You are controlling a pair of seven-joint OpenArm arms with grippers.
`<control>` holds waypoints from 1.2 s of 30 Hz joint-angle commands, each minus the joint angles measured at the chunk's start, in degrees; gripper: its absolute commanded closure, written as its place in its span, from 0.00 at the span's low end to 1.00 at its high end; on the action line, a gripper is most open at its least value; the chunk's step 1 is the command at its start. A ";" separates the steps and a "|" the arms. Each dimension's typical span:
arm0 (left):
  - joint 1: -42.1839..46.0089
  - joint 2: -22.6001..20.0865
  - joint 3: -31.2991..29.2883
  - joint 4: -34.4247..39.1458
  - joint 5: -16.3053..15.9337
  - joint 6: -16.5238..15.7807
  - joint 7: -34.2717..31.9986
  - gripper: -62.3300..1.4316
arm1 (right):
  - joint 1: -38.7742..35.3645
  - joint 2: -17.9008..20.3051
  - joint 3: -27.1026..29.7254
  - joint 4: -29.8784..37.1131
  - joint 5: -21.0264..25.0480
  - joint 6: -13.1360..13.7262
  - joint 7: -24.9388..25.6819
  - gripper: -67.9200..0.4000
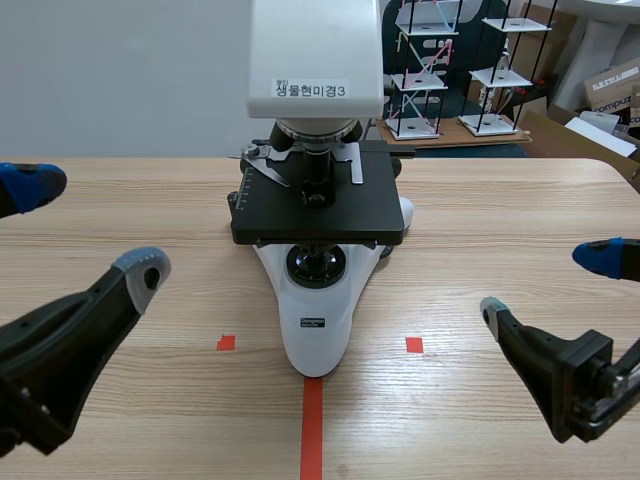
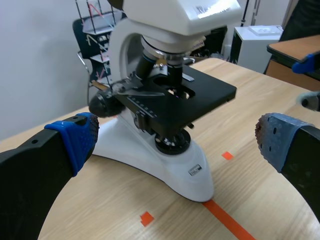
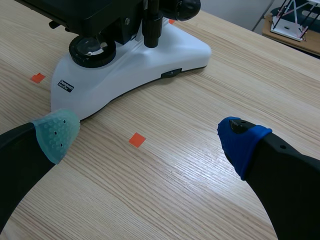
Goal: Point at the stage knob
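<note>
A white microscope (image 1: 315,330) with a black stage (image 1: 320,205) stands at the table's middle. In the right wrist view the stage knob (image 3: 152,27) is a slim black shaft hanging down beside the stage, well ahead of my right gripper (image 3: 148,136). That gripper is open and empty, low over bare wood to the right of the base (image 3: 150,65). My left gripper (image 2: 177,137) is open too, facing the microscope's left side, with the stage (image 2: 200,92) ahead of it. In the scene view the left gripper (image 1: 85,228) and the right gripper (image 1: 550,287) flank the microscope, both apart from it.
A large black focus knob (image 2: 102,104) sits on the microscope's left side and another (image 3: 182,6) on its right. Beyond the table's far edge stand wire model racks (image 1: 425,70) and cardboard boxes (image 1: 610,90). The table's right corner (image 1: 615,170) is at the far edge.
</note>
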 commanded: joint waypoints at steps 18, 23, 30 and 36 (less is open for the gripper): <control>-0.74 0.26 -0.15 0.68 -1.14 -0.09 -0.20 0.00 | 0.22 0.61 0.63 0.68 0.63 -0.20 0.85 0.10; -0.74 0.26 -0.15 0.68 -1.14 -0.09 -0.20 0.00 | 0.22 0.61 0.63 0.68 0.59 -0.20 0.85 0.11; -0.74 0.28 -0.15 0.68 -1.14 -0.09 -0.20 0.00 | 1.36 0.61 0.61 -0.70 0.17 -0.17 1.07 0.47; -0.74 0.26 -0.15 0.68 -1.14 -0.09 -0.15 0.00 | 6.88 0.61 -1.68 -6.71 0.07 -0.20 4.83 0.73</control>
